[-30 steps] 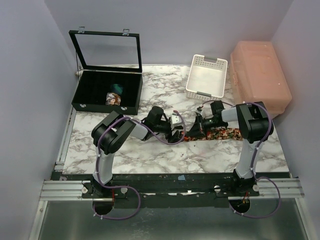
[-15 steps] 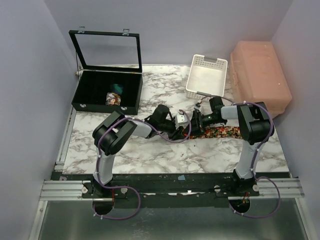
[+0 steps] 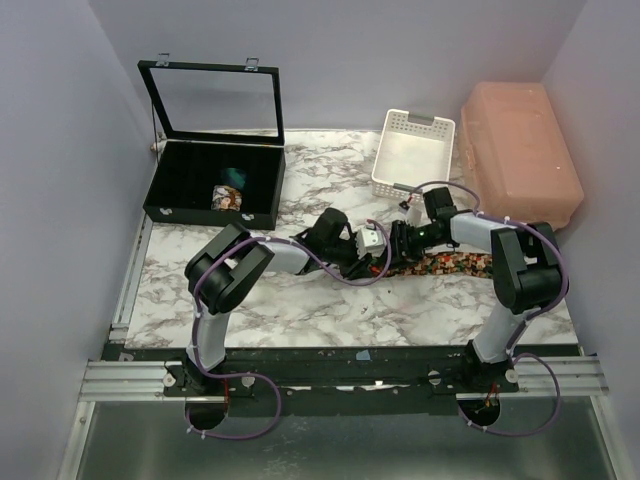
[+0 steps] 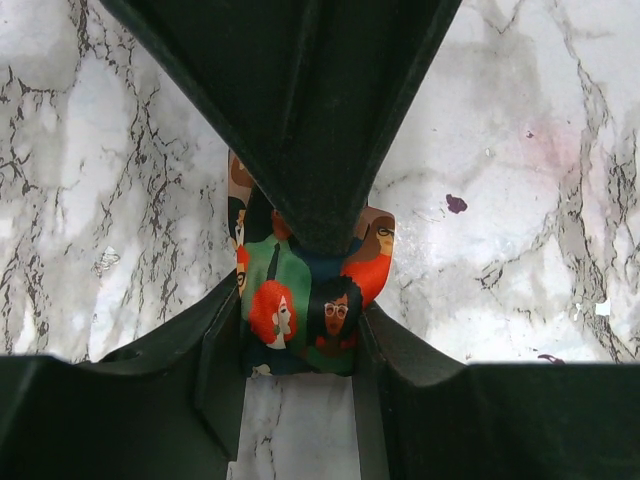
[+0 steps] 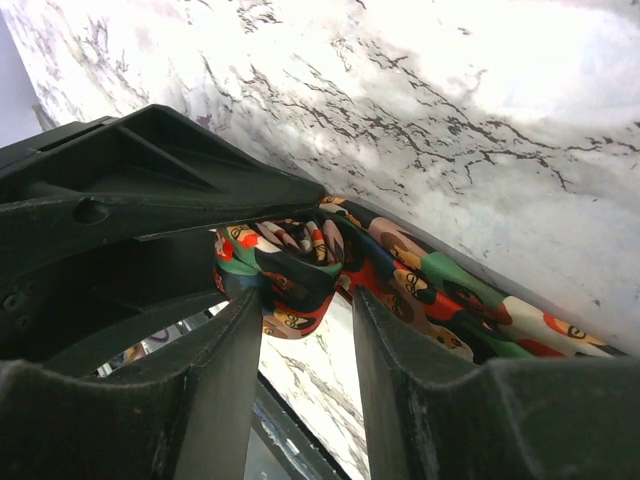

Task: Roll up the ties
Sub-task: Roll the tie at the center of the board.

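Left pincer (image 4: 300, 345) grips the printed tie (image 4: 310, 290) by its end, mid-surface (image 3: 300, 310); right pincer (image 5: 305, 300) straddles the fold, and I cannot tell its grip. I see open marble nearside. Beyond stand a white basket (image 3: 413, 150), black case (image 3: 200, 185) and pink box (image 3: 520, 150).

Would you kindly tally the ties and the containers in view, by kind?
Ties: 3 (printed tie on the marble; printed roll and teal roll in the black case)
Containers: 3 (black case, white basket, pink bin)
Total: 6
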Robot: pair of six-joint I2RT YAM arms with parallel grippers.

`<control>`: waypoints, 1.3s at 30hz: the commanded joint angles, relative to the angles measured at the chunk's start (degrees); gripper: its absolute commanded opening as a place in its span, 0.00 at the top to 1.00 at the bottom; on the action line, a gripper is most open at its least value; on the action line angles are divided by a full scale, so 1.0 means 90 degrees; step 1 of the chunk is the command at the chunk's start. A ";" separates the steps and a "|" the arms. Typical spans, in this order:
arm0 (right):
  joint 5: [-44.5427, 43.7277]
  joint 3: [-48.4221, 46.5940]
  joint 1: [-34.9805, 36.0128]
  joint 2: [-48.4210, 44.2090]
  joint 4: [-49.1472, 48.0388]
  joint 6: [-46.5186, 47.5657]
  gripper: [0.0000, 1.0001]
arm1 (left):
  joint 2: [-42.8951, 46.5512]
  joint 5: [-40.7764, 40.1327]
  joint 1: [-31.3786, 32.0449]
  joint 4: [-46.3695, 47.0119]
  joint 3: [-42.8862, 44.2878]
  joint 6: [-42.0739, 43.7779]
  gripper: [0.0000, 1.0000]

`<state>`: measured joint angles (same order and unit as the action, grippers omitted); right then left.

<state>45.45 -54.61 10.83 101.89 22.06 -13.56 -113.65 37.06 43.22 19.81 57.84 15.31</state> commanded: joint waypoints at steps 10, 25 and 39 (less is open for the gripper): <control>-0.0740 -0.0244 0.0014 0.0676 0.0325 0.0316 1.00 | -0.0187 -0.0277 -0.0020 -0.0834 -0.0155 0.0148 0.65; -0.1372 -0.0604 -0.0383 0.1853 0.0916 0.1028 0.99 | -0.0349 0.1086 -0.0508 0.2259 -0.0794 -0.0868 0.26; -0.0605 -0.0601 -0.0397 0.1365 0.0356 0.0821 0.81 | -0.0757 0.0451 -0.0078 0.1989 -0.0547 -0.1541 0.76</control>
<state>50.50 -61.78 7.75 113.93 29.63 -9.74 -120.86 44.88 40.82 47.11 53.12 -1.08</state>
